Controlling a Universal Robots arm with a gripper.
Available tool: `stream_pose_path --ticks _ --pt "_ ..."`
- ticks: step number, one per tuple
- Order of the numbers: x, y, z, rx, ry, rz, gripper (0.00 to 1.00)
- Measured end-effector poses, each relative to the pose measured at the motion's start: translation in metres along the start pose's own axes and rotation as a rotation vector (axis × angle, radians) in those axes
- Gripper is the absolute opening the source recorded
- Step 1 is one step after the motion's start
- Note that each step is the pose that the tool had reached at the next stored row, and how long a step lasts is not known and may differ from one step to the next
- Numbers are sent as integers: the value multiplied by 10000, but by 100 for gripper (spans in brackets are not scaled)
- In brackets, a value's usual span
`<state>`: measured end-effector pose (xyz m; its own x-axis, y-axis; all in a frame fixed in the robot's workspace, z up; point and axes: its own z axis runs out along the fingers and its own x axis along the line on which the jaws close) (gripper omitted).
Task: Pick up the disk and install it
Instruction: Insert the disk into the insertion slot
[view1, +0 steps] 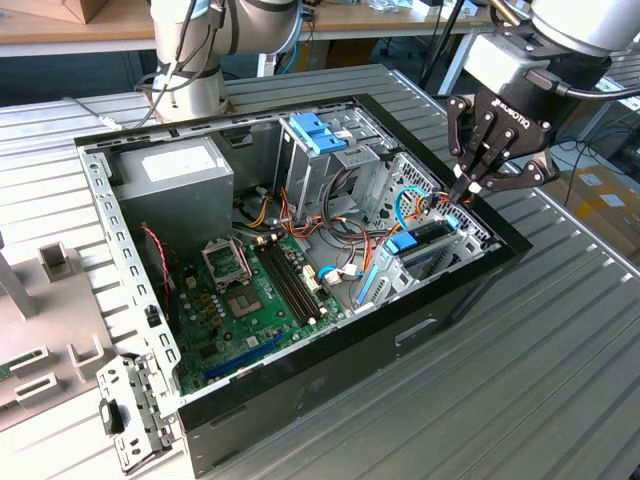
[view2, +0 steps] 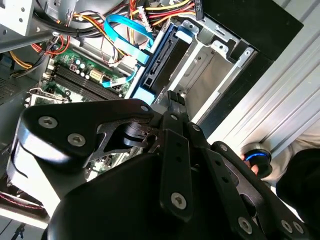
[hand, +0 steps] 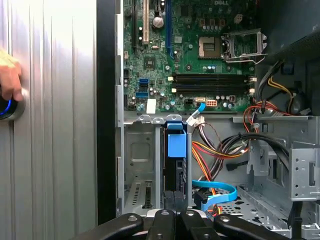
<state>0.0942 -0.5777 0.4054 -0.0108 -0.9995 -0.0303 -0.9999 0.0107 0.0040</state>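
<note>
The open computer case (view1: 330, 400) lay on a ribbed grey metal table (view1: 560, 340). A wooden bench (view1: 50, 28) stood behind at eleven o'clock and cardboard boxes (view1: 600, 200) at three. The disk (view1: 403, 243) stood on edge in the drive cage at the case's three o'clock. The gripper (view1: 463, 190) hung just above it, fingers drawn together with nothing seen between them. A hand (hand: 10, 80) rested by a blue-lit button (hand: 7, 107).

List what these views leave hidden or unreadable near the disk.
End of the disk nearest the pincer: first wrist view, covered by the pincer's body.
How deep the disk sits in its bay: exterior view, the bay's walls hide it.
A hand: first wrist view, cut by the picture's edge.
</note>
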Motion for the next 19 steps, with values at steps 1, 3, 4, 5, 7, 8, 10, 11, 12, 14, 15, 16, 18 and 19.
stream_pose_path --ticks 1,3,4,5,7,8,10,11,12,14,15,16,18,19 --pt "0 1 -1 0 2 0 11" --pt "1 -27 27 1 2 1 11" --pt "1 -52 43 0 2 1 11" --pt "1 -83 56 0 3 1 11" --pt "2 -131 67 1 2 0 11" --pt "4 -146 70 1 2 1 11" --pt "16 -180 75 1 3 1 11" --pt "22 -193 77 1 4 1 11" --pt "30 -209 80 1 3 1 11" --pt "36 -228 82 1 4 1 11" --pt "36 -228 82 1 5 2 11" --pt "37 -229 82 1 5 2 11" --pt "37 -229 82 1 4 1 11" --pt "37 -229 82 1 4 1 11"
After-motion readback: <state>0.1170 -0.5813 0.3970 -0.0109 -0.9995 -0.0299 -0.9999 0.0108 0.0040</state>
